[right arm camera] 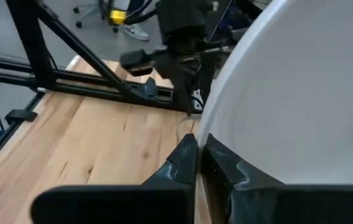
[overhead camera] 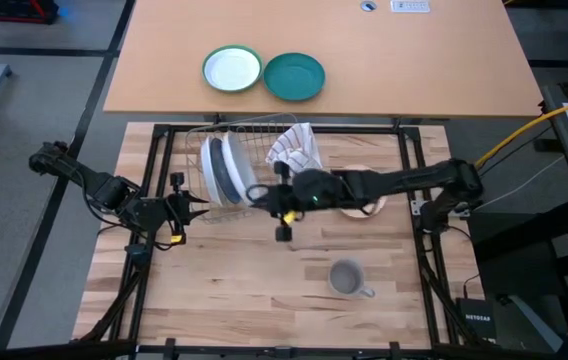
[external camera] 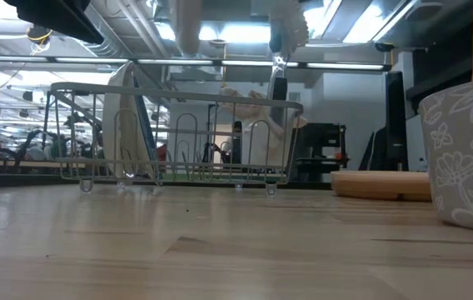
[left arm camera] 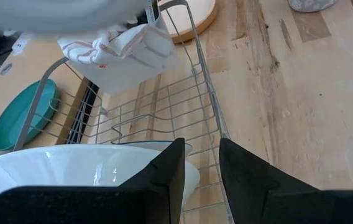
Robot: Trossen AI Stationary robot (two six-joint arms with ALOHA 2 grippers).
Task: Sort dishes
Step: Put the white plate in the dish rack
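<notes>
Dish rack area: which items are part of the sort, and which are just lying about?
Job:
white plates upright in the rack
wooden plate
grey mug
right tool, gripping a white plate

Lying about:
green-rimmed plate
teal plate
striped cloth

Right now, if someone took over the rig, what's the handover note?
Right gripper: shut on the rim of a white plate, over the rack.
Left gripper: open, beside the rack's near-left corner, holding nothing.
Done: plates stand upright at the rack's left end; a striped cloth lies in it.
Left: seat the held plate; wooden plate and grey mug sit on the table.
</notes>
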